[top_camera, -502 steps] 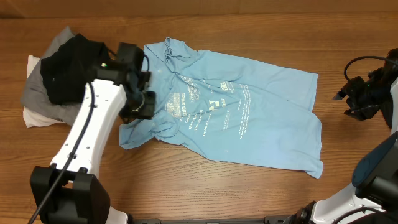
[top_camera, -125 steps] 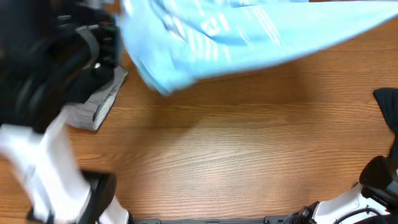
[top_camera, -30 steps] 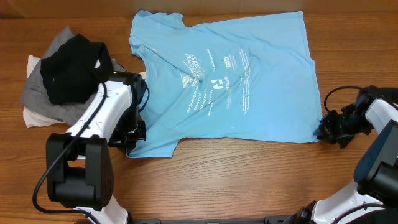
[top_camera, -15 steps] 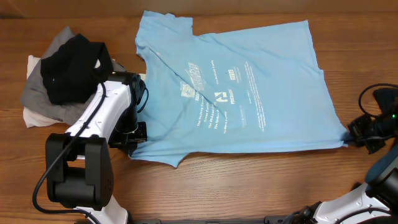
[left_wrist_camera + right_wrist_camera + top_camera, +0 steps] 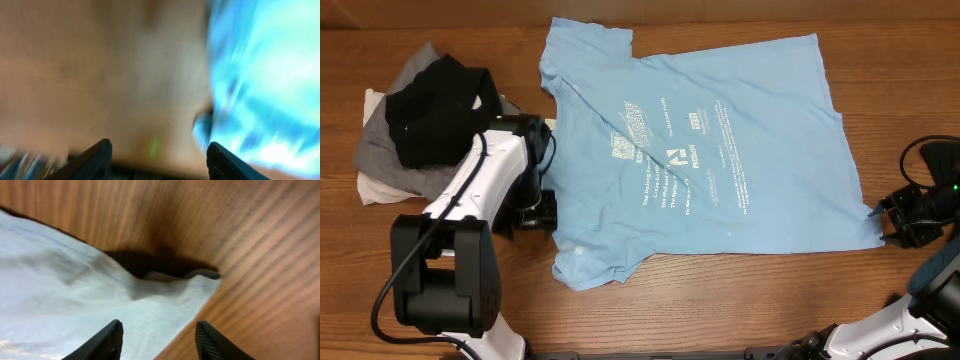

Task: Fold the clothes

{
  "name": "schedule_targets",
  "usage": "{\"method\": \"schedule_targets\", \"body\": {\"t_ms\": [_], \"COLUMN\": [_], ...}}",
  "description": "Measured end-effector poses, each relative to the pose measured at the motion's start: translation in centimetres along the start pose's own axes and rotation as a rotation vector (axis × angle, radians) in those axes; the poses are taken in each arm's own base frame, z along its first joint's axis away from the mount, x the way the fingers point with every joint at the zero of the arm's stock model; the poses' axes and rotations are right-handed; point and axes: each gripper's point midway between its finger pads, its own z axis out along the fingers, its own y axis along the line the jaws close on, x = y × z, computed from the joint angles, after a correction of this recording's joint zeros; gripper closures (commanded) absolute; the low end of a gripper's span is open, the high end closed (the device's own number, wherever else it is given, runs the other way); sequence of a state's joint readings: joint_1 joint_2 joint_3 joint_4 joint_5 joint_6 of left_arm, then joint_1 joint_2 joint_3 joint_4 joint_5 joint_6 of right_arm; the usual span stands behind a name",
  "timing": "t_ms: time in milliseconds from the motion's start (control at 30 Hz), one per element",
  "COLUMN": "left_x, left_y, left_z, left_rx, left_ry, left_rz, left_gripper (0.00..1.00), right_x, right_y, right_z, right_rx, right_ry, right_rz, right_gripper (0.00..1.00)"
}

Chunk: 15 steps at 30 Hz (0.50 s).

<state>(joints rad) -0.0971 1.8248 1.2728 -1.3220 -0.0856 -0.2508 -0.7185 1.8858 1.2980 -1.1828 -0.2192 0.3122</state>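
Observation:
The light-blue T-shirt (image 5: 710,150) with white print lies spread flat on the table, print up, neck toward the left. My left gripper (image 5: 542,208) is open and empty just left of the shirt's lower left sleeve; its blurred wrist view shows bare wood between the fingers (image 5: 159,162) and the blue cloth (image 5: 265,85) to the right. My right gripper (image 5: 898,215) is open at the shirt's lower right corner; in the right wrist view the corner (image 5: 197,282) lies on the wood ahead of the gripper (image 5: 160,339).
A pile of black, grey and white garments (image 5: 420,120) sits at the table's left, behind my left arm. Bare wood table (image 5: 720,300) runs along the front edge below the shirt.
Both grippers have let go of the shirt. Its lower left sleeve has dropped flat toward the front edge, and my right gripper has backed slightly off the corner.

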Motion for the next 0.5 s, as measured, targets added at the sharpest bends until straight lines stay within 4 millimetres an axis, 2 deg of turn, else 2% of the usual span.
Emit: {"method": "schedule_targets", "body": {"t_ms": [133, 233, 367, 500], "left_x": [-5.4, -7.6, -9.5, -10.1], "left_y": [-0.8, -1.3, -2.5, -3.4], "left_z": [-0.5, -1.1, -1.8, -0.6], "left_rx": [0.050, 0.074, 0.133, 0.163], "left_ry": [-0.217, -0.307, -0.386, -0.367], "left_rz": [-0.012, -0.019, 0.005, 0.016], "left_gripper": [0.23, 0.21, 0.29, 0.42], "right_x": [-0.4, -0.2, 0.4, 1.3], "right_y": [1.9, 3.6, 5.9, 8.9], "right_z": [-0.1, -0.4, -1.4, -4.0], "right_rx": [-0.105, -0.200, -0.338, -0.491], "right_ry": [-0.008, 0.004, 0.014, -0.030], "right_rz": [-0.051, -0.102, -0.180, -0.309], "right_gripper": [0.57, 0.59, 0.63, 0.80]}}
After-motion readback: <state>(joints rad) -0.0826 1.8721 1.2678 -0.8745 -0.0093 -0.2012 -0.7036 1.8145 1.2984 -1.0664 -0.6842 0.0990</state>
